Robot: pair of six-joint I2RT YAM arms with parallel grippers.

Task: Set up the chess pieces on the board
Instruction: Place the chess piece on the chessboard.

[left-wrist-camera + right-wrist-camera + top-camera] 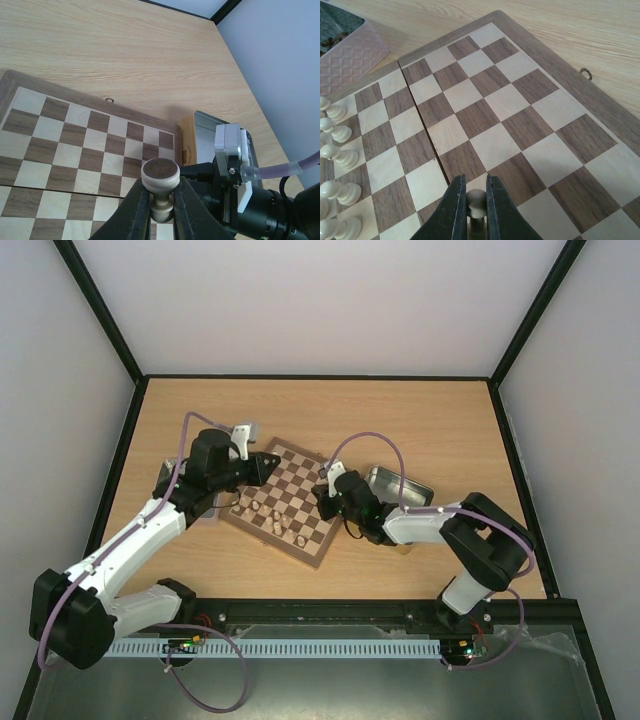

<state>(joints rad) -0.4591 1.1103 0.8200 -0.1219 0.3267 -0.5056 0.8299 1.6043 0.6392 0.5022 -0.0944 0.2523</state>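
The board [300, 490] lies tilted in the middle of the table. Several pale cream chess pieces [268, 520] stand along its near-left side, also seen in the right wrist view as cream pieces [336, 155]. My left gripper [161, 200] is shut on a cream piece [160, 175] whose dark round base faces the camera; it hangs above the board's [75, 145] far corner, as the left gripper [270, 463] shows from above. My right gripper [476, 197] is shut on a cream pawn [476, 199] by its round head, low over the board [485, 115]. From above, the right gripper [323, 502] sits at the board's right side.
An open silver-lined tin [400, 487] with a gold wall [186, 145] lies just right of the board, beside my right wrist [235, 165]. A pink quilted tin [350, 50] with dark contents sits off the board's left side. Black rails edge the table.
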